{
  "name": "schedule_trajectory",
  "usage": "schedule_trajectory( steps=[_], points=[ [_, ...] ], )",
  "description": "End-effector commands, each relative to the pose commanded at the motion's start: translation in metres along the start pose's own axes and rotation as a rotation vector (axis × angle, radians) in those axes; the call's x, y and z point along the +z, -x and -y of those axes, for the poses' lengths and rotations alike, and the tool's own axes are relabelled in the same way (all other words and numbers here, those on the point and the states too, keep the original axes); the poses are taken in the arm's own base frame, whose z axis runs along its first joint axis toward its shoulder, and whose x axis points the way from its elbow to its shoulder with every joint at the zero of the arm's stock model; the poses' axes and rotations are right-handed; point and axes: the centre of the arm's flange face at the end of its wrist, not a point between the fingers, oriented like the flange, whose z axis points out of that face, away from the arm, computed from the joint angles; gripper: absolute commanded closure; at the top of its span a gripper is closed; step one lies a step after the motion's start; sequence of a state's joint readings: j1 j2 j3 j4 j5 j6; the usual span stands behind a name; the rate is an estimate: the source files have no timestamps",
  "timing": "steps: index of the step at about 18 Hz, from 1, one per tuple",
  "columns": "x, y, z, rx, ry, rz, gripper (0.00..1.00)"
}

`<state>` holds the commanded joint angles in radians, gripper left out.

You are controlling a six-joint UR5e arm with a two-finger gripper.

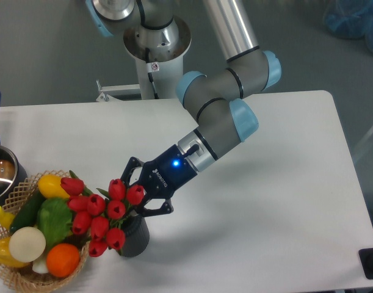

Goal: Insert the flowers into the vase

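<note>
The flowers [99,215], a bunch of red tulip buds with green leaves, lean to the left over the mouth of the vase [136,239], a dark ribbed cylinder near the table's front. Their stems run down toward the vase mouth, which the buds and leaves mostly hide. My gripper [139,190] comes in from the upper right, just above the vase, with its fingers closed around the stem end of the bunch. The buds cover the fingertips.
A wicker basket [15,190] of toy vegetables stands directly left of the vase, touching the hanging buds. A metal pot [0,174] with a blue handle sits at the left edge. The table's front edge lies close below the vase.
</note>
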<state>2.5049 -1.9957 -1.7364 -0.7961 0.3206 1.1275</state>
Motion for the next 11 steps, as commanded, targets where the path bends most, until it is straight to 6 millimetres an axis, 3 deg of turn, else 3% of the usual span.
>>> schedule_trajectory(
  steps=[7, 9, 10, 11],
  points=[
    [-0.030, 0.007, -0.010, -0.024, -0.010, 0.047, 0.41],
    [-0.047, 0.007, -0.009, -0.026, -0.017, 0.073, 0.23],
    [-0.052, 0.006, -0.008, -0.029, -0.019, 0.081, 0.06],
    [-0.065, 0.007, -0.008, -0.031, -0.025, 0.102, 0.00]
  ],
)
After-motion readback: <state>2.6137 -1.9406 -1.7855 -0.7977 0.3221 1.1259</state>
